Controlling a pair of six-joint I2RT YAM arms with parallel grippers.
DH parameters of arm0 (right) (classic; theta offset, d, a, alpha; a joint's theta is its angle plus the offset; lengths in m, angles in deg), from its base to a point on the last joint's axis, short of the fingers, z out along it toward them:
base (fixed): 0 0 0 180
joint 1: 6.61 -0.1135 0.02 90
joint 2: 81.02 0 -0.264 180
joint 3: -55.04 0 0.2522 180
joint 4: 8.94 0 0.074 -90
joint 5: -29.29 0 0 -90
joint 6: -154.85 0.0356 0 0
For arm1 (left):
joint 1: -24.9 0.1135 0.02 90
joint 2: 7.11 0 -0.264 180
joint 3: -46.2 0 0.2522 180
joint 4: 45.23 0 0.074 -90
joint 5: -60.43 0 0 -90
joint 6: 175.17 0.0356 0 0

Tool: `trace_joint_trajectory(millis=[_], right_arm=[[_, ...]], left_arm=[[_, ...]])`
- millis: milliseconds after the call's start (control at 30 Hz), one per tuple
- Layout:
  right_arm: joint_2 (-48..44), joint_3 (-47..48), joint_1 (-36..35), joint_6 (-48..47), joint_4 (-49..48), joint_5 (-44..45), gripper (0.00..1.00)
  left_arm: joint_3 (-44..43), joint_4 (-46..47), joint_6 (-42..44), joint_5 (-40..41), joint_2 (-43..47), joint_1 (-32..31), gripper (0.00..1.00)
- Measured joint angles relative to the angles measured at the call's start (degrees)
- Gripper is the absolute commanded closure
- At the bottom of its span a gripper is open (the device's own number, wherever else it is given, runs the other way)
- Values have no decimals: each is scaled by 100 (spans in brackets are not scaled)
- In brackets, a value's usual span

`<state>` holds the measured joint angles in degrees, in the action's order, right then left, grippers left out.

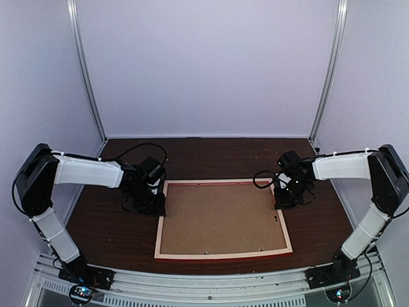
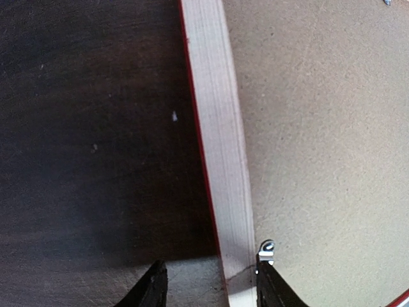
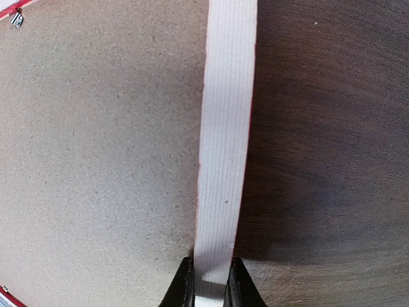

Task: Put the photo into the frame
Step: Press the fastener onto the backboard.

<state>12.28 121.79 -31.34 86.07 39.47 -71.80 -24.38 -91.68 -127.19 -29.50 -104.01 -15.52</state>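
Observation:
The frame [image 1: 223,256] lies face down on the dark table, its pale wood back up and red outer edges showing. A brown backing board [image 1: 220,217] fills it. The photo is hidden. My left gripper [image 1: 158,206] is open at the frame's left rail; in the left wrist view the rail [image 2: 217,128] runs between its fingers [image 2: 211,284], close to the right finger. My right gripper [image 1: 281,203] is at the right rail; in the right wrist view its fingers [image 3: 211,284] are shut on the rail [image 3: 227,128].
Small metal retaining clips [image 2: 266,249] sit at the board's edge, one also in the right wrist view [image 3: 17,19]. Dark wood tabletop [image 1: 102,217] surrounds the frame. White walls and metal posts enclose the back and sides.

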Motion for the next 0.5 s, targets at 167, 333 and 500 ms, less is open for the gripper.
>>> trace_joint_trajectory(millis=[167,333,500], right_arm=[[0,0,0,0,0,0,99],[0,0,0,0,0,0,98],[0,0,0,0,0,0,99]], left_arm=[[0,2,11,-9,-7,-2,52],[0,0,11,-9,-9,-17,52],[15,-15,11,-2,-28,-96,52]])
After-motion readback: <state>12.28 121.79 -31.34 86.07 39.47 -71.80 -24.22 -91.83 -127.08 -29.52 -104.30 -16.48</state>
